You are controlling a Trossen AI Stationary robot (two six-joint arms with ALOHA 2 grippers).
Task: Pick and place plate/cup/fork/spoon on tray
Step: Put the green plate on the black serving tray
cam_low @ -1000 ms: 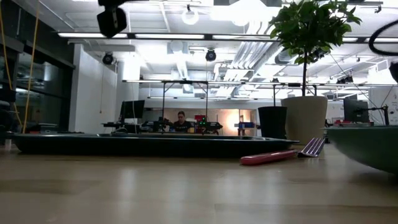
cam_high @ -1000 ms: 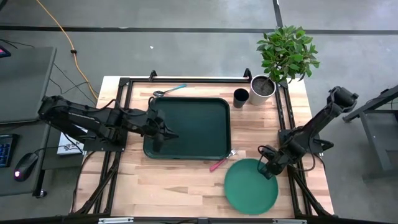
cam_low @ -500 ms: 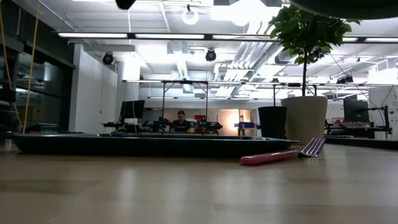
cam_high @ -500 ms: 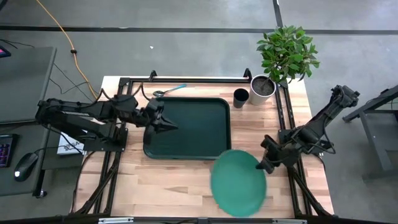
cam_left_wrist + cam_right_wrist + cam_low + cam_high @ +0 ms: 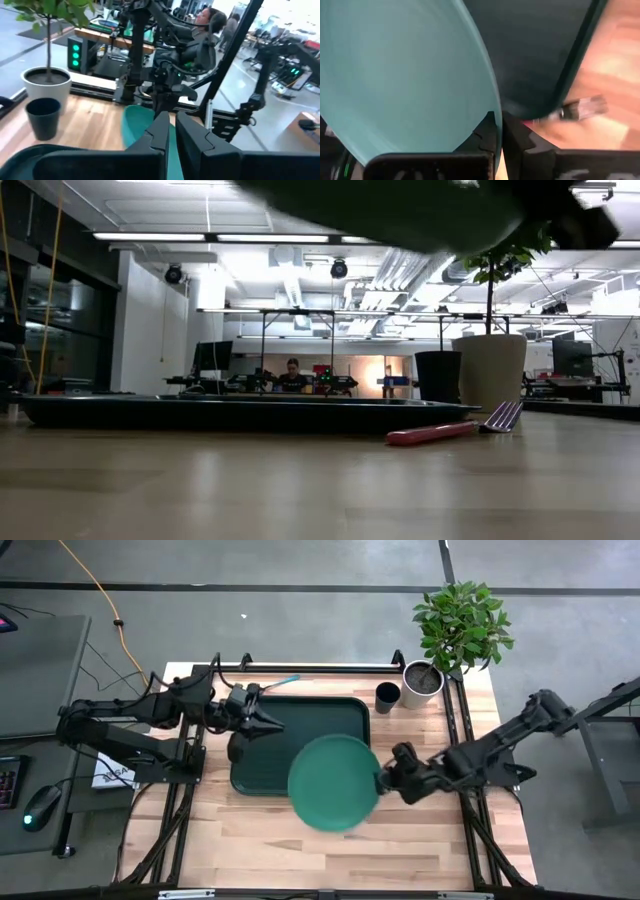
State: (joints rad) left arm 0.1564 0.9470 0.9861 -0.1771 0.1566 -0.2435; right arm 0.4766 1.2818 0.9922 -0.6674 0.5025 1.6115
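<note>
The right gripper (image 5: pixel 383 780) pinches the plate (image 5: pixel 333 783) by its three-o'clock rim, airborne over the tray (image 5: pixel 300 720)'s five-o'clock corner — best carry it farther inward, level, before releasing. The left gripper (image 5: pixel 272 727) hovers, fingers pressed together.

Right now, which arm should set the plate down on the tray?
The right. Its gripper already grips the plate by the rim, held above the tray's near right corner. The left gripper, closed and empty, hangs over the tray's left side.
</note>
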